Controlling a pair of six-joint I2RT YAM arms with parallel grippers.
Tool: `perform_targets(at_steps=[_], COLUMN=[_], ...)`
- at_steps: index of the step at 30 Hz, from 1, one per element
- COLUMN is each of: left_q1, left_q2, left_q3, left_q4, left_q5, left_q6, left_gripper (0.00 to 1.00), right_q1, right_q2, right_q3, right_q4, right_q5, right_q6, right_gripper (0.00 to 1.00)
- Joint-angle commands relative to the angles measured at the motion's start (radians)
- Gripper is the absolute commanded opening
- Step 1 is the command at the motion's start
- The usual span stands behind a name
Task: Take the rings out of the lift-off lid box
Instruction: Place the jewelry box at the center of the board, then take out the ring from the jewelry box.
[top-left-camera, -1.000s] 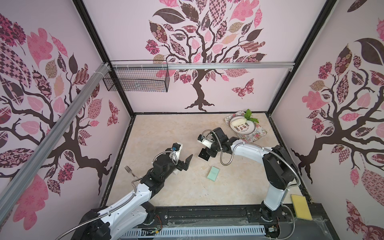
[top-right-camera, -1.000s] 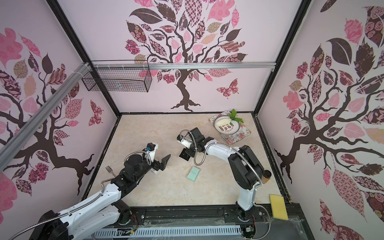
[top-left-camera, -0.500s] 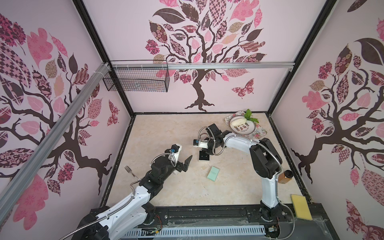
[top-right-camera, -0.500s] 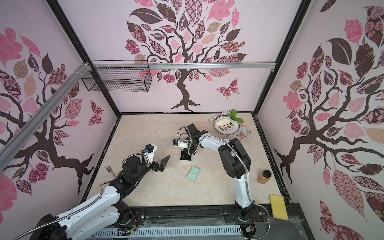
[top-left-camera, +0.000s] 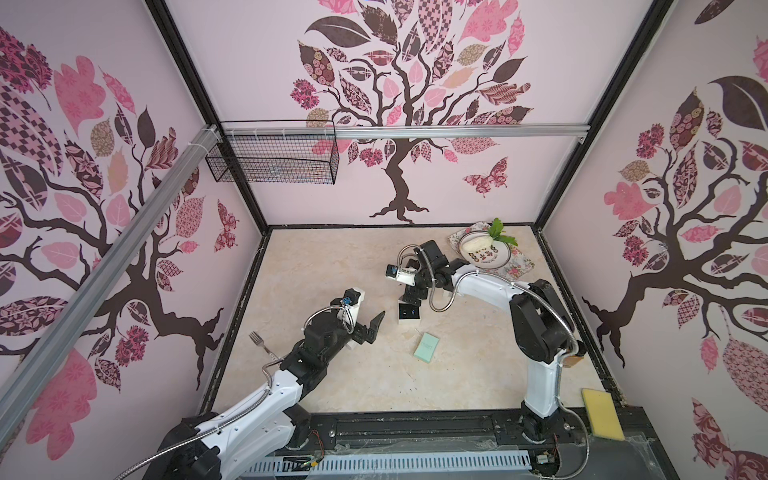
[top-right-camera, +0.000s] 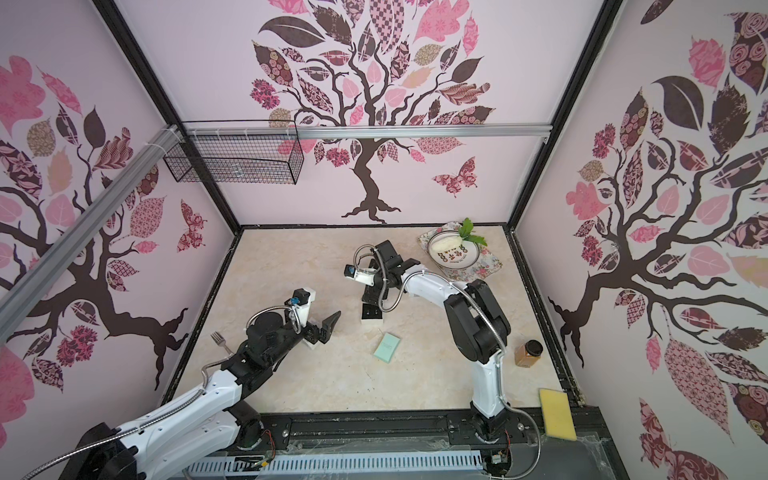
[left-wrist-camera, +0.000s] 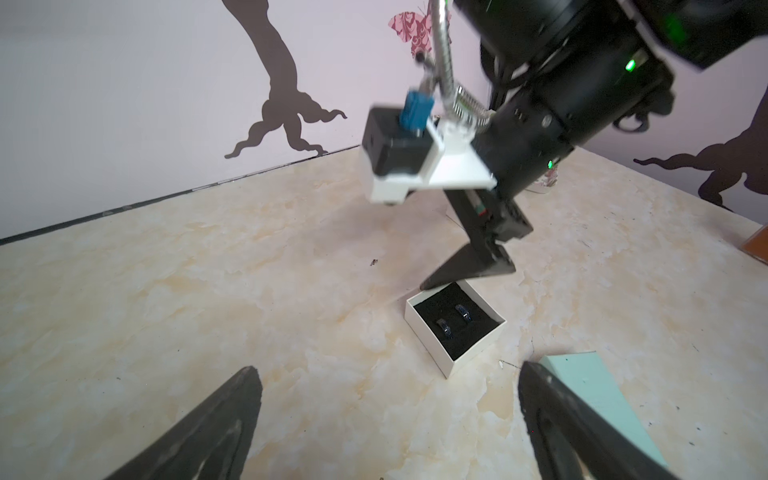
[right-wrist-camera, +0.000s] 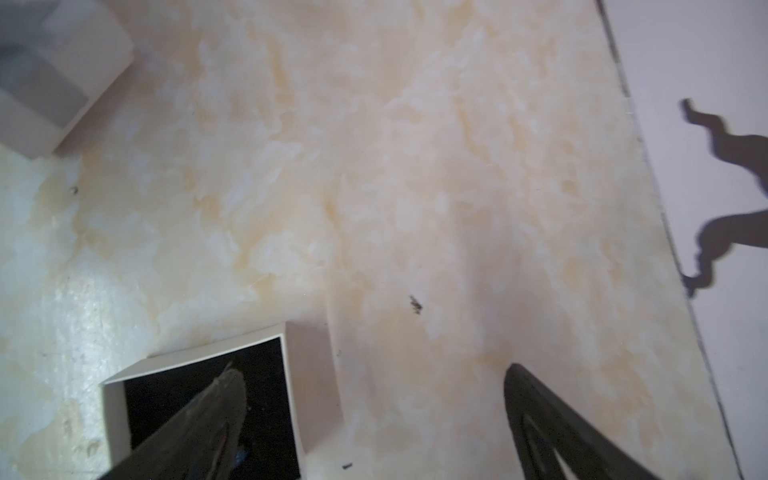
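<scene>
Above the box (left-wrist-camera: 428, 345), right gripper (right-wrist-camera: 372, 372) gapes wide, one finger past the rim; rings (left-wrist-camera: 443, 326) seemingly inside; left gripper (left-wrist-camera: 387, 368) wide, apart.

The beige marbled desk (top-left-camera: 332, 270) carries a small open white box with black lining (top-left-camera: 409, 314) near its middle, a flat mint-green rectangular box (top-left-camera: 426, 348) just toward the front edge, a floral-patterned tray (top-left-camera: 515, 266) in the far right corner, a metal fork (top-left-camera: 259, 343) at the left edge and a brown jar (top-right-camera: 527, 353) by the right edge.
</scene>
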Motion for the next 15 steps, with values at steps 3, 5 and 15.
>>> perform_targets(at_steps=[3,5,15], left_q1=[0.008,0.019,0.025], left_q2=[0.137,0.208,0.534], left_q3=[0.117,0.175,0.406], left_q4=[-0.010,-0.034,-0.103], left_q5=[-0.011,-0.014,0.007], left_q6=[0.015,-0.005,-0.022], left_gripper=[0.98,0.98,0.98], right_q1=[-0.004,-0.005,0.044], right_q2=[-0.224,-0.255,-0.437], right_q3=[-0.081,-0.139,-0.418], right_q4=[0.048,0.006,0.116], right_q5=[0.263,0.325,0.093], right_q6=[0.510,0.588,1.089], right_gripper=[1.00,1.00,0.94])
